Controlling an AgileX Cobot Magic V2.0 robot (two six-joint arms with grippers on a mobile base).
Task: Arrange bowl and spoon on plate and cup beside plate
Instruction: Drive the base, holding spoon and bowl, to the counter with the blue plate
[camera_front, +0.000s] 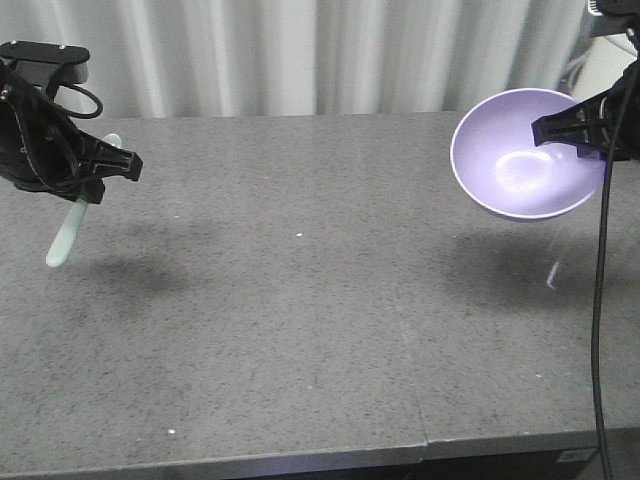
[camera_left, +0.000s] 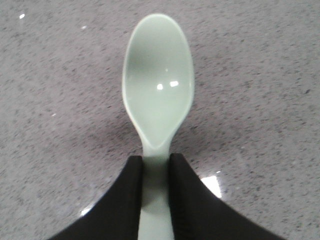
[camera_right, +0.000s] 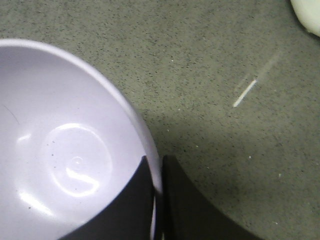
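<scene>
My left gripper (camera_front: 100, 178) hangs above the table's far left, shut on the handle of the mint-green spoon (camera_front: 62, 240), whose handle end points down and to the left. In the left wrist view the spoon (camera_left: 157, 90) sticks out forward, scoop up, from between the black fingers (camera_left: 131, 192) of the left gripper (camera_left: 156, 164). At the far right my right gripper (camera_front: 552, 130) is shut on the rim of the lavender bowl (camera_front: 520, 155), held off the table and tipped toward the camera. The right wrist view shows the bowl (camera_right: 65, 150) pinched at its rim by the right gripper (camera_right: 157, 167). Plate and cup are out of view.
The grey speckled table (camera_front: 300, 330) has a seam (camera_front: 410, 350) running front to back right of centre. A pleated curtain hangs behind it. A black cable (camera_front: 600, 300) drops along the right edge. A pale rounded object (camera_right: 307, 15) shows at the far right corner.
</scene>
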